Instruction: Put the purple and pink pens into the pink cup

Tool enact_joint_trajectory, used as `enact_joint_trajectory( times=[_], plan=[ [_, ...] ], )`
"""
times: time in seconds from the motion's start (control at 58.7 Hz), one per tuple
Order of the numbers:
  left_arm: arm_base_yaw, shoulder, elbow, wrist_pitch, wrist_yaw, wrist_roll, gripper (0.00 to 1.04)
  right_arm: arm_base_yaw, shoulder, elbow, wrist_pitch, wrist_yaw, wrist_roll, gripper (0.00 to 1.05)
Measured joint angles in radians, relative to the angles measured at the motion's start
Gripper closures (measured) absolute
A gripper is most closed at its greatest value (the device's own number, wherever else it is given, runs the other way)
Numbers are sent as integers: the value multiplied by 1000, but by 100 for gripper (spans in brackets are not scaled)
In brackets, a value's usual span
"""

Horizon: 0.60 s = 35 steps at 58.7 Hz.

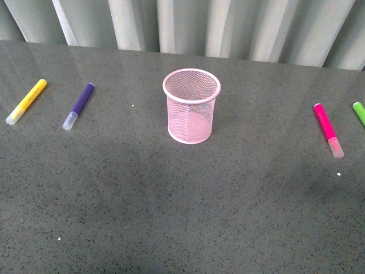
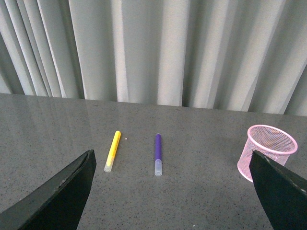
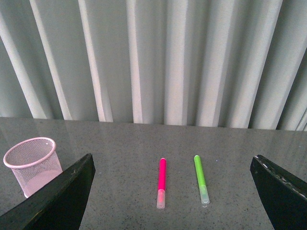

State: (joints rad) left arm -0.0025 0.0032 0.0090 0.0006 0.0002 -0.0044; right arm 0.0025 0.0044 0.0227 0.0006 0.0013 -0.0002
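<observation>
The pink mesh cup [image 1: 191,106] stands upright and empty in the middle of the dark table. The purple pen [image 1: 78,105] lies flat to its left; the pink pen [image 1: 328,129] lies flat at the right. No arm shows in the front view. My left gripper [image 2: 172,191] is open and empty, held back from the purple pen [image 2: 158,153], with the cup [image 2: 269,152] off to one side. My right gripper [image 3: 172,191] is open and empty, held back from the pink pen [image 3: 161,182], with the cup [image 3: 32,165] off to one side.
A yellow marker [image 1: 26,101] lies left of the purple pen and also shows in the left wrist view [image 2: 112,150]. A green marker [image 1: 359,112] lies at the right edge beside the pink pen, also in the right wrist view [image 3: 201,179]. A pleated curtain [image 1: 188,25] closes the table's far side.
</observation>
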Motion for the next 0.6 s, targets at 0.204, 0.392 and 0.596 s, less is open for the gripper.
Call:
enact_joint_trajectory(
  times=[0.204,0.392,0.596],
  plan=[
    [0,0,0,0,0,0,7,0,0,0,0,0,0,7],
    [0,0,0,0,0,0,7,0,0,0,0,0,0,7],
    [0,0,0,0,0,0,7,0,0,0,0,0,0,7]
  ],
)
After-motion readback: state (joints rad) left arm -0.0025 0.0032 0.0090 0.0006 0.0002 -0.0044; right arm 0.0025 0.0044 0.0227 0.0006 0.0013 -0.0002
